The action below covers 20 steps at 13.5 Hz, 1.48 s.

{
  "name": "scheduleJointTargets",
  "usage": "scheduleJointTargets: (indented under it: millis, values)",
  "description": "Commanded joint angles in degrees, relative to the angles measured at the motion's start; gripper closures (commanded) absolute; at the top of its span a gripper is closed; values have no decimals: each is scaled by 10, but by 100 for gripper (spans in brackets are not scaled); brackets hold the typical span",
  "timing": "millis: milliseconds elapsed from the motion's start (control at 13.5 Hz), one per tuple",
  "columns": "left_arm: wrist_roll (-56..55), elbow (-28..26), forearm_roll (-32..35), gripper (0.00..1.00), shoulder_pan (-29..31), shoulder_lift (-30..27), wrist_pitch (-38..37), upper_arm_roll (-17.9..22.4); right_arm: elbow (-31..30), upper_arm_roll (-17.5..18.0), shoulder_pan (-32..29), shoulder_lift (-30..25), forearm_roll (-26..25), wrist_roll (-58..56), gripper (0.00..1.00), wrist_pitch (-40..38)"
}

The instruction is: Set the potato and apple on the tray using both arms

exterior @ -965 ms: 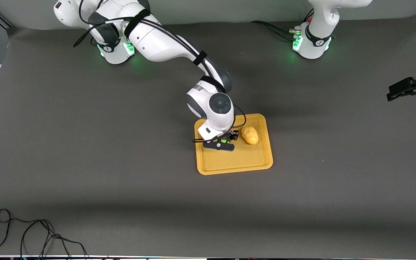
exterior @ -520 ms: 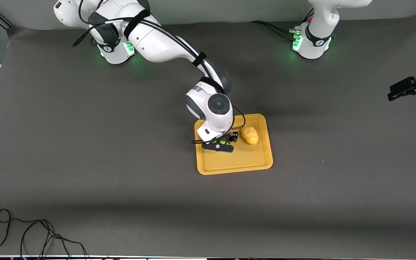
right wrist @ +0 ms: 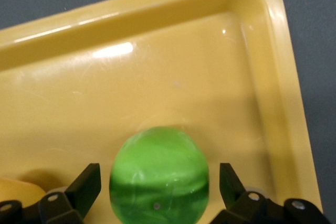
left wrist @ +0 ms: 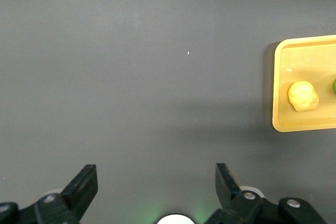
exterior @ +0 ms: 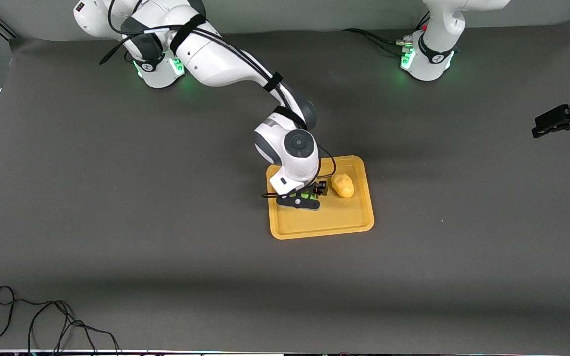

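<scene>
The right gripper (right wrist: 157, 192) is low over the tray (exterior: 322, 222); its fingers (right wrist: 84, 184) stand open beside the apple (right wrist: 159, 174), gripping nothing; it should rise straight, not nudging the potato (exterior: 343, 185); the left gripper (left wrist: 157, 190) waits open.

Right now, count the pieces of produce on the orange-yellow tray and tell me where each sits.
2. The lumpy yellow-tan potato lies on the flat orange-yellow plastic tray, toward the left arm's end. The round green apple sits beside it, between the right gripper's open jaws. None seems hidden.
</scene>
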Motion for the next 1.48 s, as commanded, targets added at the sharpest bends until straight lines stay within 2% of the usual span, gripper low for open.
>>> scheduleJointTargets:
  millis: [0,297,445,594,742,891,965,1113,1410]
  values:
    - [-1,16,8,0,-7,4,-5,4,18,-5,-1,-38,-4,11,0,-50]
    - [-2,16,8,0,-11,4,-5,-1,34,-5,-17,-150,-3,1,0,-170]
    - [-2,16,9,0,-11,4,-6,-1,21,-9,-37,-219,-4,-51,0,-223]
    - [-7,18,12,0,-12,4,-6,-2,-9,-19,-79,-295,-3,-148,0,-313]
    - [-3,20,13,0,-11,4,-7,-2,-77,-22,-119,-380,-3,-194,0,-340]
    - [-3,20,17,0,-12,4,-6,-2,-173,-22,-160,-472,-4,-239,0,-339]
    - [-4,20,17,0,-12,4,-6,-2,-199,-22,-184,-501,-4,-264,0,-339]
    - [-9,20,17,0,-12,5,-5,-5,-221,-21,-252,-532,-3,-339,0,-354]
    - [-3,18,17,0,-10,4,-7,-5,-218,-16,-384,-538,-4,-495,0,-366]
